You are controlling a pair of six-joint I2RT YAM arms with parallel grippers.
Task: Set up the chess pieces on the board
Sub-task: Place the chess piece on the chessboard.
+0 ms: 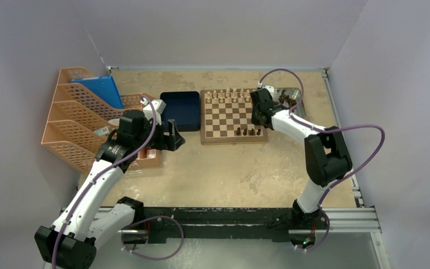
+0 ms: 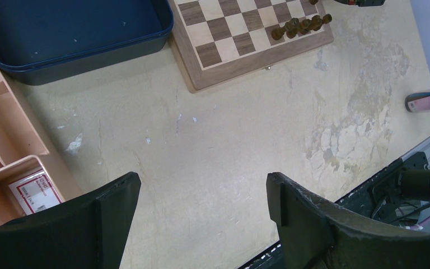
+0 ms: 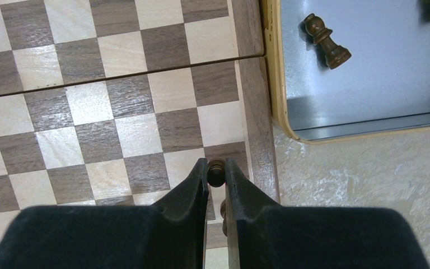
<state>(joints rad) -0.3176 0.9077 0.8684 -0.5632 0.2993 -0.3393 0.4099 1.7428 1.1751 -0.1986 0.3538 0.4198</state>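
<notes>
The board point(image 1: 224, 119) lies at the back middle of the table. Light chess pieces point(image 1: 228, 96) fill its far rows, and several dark ones point(image 1: 248, 132) stand in its near right corner. My right gripper point(image 3: 216, 166) is shut on the round head of a dark chess piece point(image 3: 216, 176) above the board's point(image 3: 89, 112) right edge squares. Another dark piece point(image 3: 223, 210) shows just behind, between the fingers. My left gripper point(image 2: 201, 188) hangs open and empty over bare table, left of the board's point(image 2: 241, 61) near left corner.
A silver metal tray point(image 3: 369, 73) right of the board holds a lying dark piece point(image 3: 326, 42) and more point(image 1: 284, 100). A dark blue tray point(image 1: 181, 109) sits left of the board. Orange file racks point(image 1: 78, 112) line the left side. A small bottle point(image 2: 428, 102) lies near the table's front rail.
</notes>
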